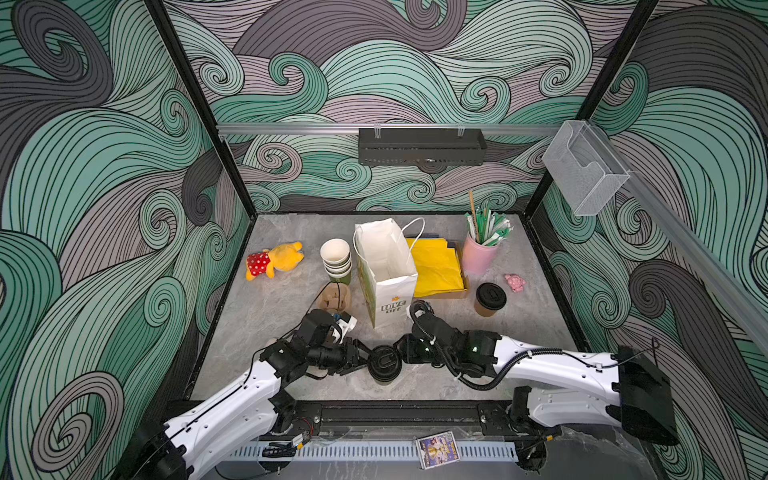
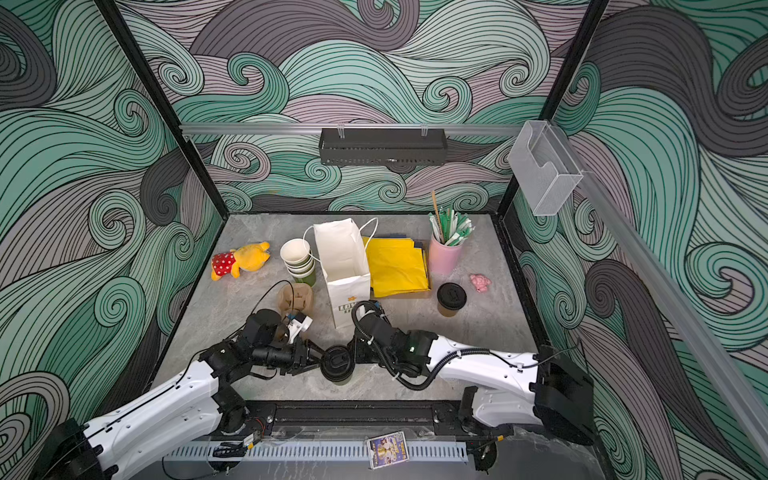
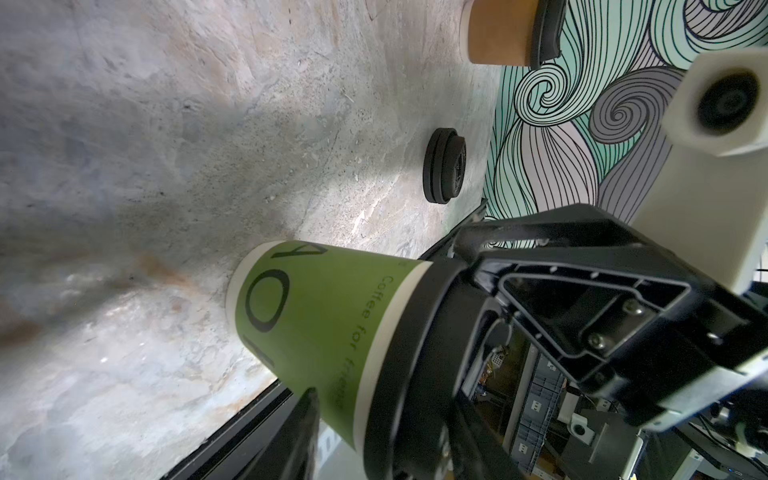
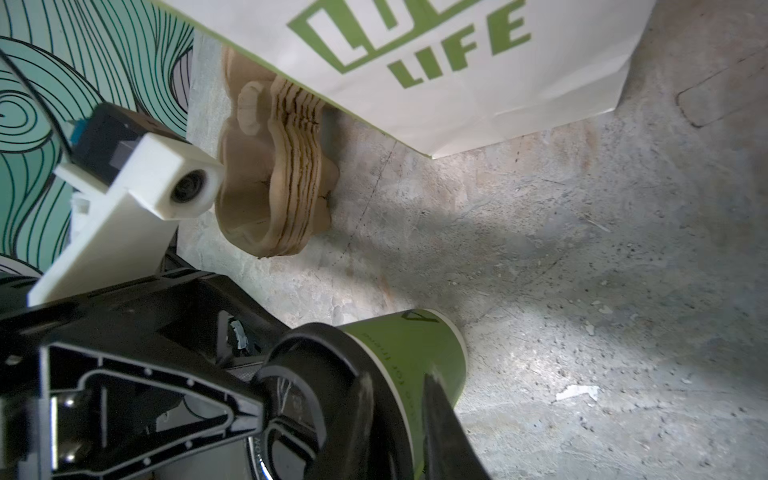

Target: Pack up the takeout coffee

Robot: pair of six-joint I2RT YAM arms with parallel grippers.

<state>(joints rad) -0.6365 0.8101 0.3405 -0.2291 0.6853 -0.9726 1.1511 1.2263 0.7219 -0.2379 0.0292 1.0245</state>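
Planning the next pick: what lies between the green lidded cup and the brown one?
A loose black lid on the table, between green cup and brown cup; only the left wrist view shows it.

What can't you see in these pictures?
- Coffee inside the tan paper cup and green paper cup: black lids cover both, top and wrist views.
- Bottom of the white paper bag: its front wall hides it, both top views.
- What the small printed card shows: too blurred, top views.
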